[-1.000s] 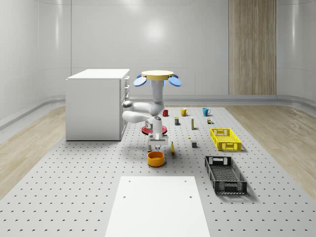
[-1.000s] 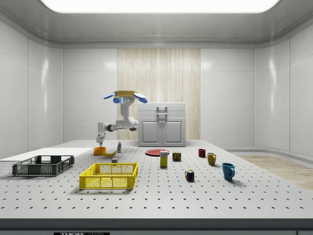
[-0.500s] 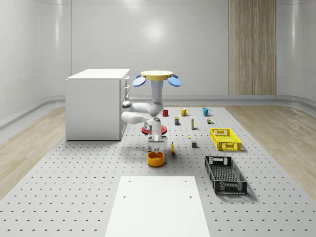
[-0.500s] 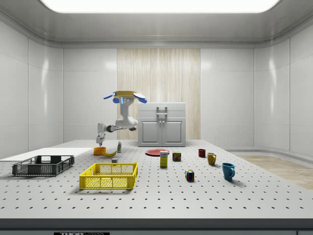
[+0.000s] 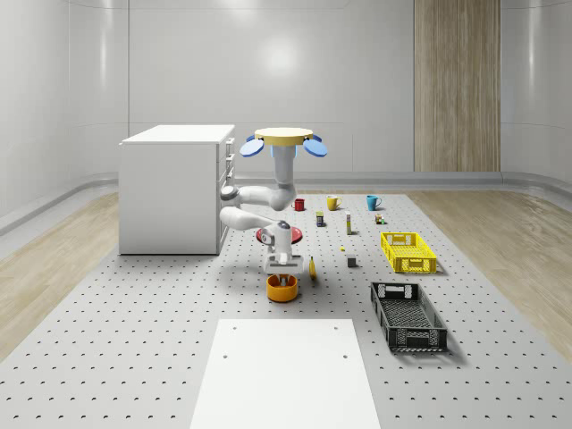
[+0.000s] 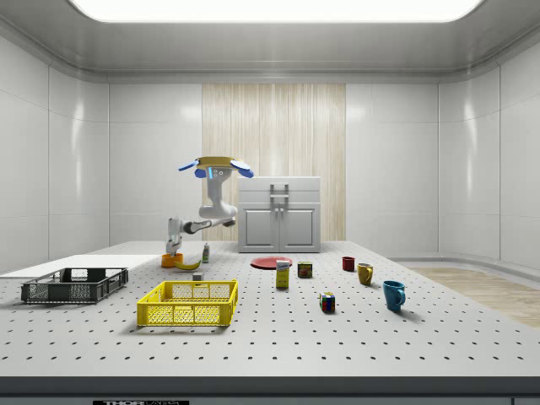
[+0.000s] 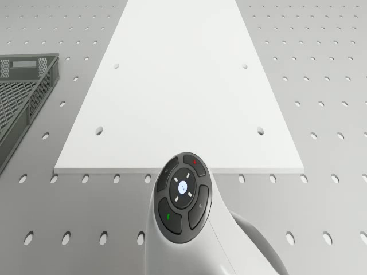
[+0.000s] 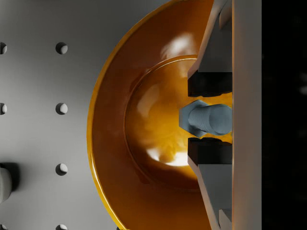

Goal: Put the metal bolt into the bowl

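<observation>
The drone (image 5: 284, 141) is hovering above the tabletop (image 5: 134, 340), in front of the cabinet. Its arm (image 5: 255, 207) is folding down and forward, wrist vertical, pointing toward 6 o'clock. The gripper (image 5: 282, 279) is hanging low in the bowl (image 8: 115, 143), fingers (image 8: 207, 152) parted slightly around the bolt (image 8: 206, 118).

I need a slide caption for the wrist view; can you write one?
Gripper has released the metal bolt between its fingers inside the orange bowl.
</observation>
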`<state>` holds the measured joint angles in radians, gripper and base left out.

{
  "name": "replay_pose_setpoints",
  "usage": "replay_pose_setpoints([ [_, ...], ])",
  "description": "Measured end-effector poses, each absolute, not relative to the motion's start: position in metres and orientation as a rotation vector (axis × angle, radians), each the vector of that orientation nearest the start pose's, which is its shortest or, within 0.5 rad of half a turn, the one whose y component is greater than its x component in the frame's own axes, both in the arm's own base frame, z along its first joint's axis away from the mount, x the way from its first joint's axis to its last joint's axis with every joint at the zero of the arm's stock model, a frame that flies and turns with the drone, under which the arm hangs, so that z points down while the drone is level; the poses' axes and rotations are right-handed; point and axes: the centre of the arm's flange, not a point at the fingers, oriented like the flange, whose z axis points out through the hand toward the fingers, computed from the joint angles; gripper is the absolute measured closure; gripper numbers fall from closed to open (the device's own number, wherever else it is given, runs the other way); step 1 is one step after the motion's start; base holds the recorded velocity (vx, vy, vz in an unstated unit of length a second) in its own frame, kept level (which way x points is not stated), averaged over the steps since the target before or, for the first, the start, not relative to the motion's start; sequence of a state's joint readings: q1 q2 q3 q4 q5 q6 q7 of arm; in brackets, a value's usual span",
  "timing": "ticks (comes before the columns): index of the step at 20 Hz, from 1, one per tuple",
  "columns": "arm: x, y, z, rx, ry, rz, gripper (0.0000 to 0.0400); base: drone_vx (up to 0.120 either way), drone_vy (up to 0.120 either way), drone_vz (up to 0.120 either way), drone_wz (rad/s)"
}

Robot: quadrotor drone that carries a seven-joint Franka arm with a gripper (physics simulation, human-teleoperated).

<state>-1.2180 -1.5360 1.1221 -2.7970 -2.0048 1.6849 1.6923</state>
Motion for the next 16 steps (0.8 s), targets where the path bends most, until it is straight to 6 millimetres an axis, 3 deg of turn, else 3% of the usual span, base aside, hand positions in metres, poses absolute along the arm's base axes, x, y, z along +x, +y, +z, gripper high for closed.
replay_pose_setpoints([
  [3, 0.307, 0.0, 0.573, 0.001, -0.002, 0.786, 0.0094, 0.0, 0.0, 0.0, 0.0],
  [6, 0.307, 0.0, 0.571, 0.001, -0.002, 0.786, 0.0044, 0.0, 0.0, 0.0, 0.0],
  [16, 0.307, 0.0, 0.539, 0.001, -0.002, 0.786, 0.0004, 0.0, 0.0, 0.0, 0.0],
])
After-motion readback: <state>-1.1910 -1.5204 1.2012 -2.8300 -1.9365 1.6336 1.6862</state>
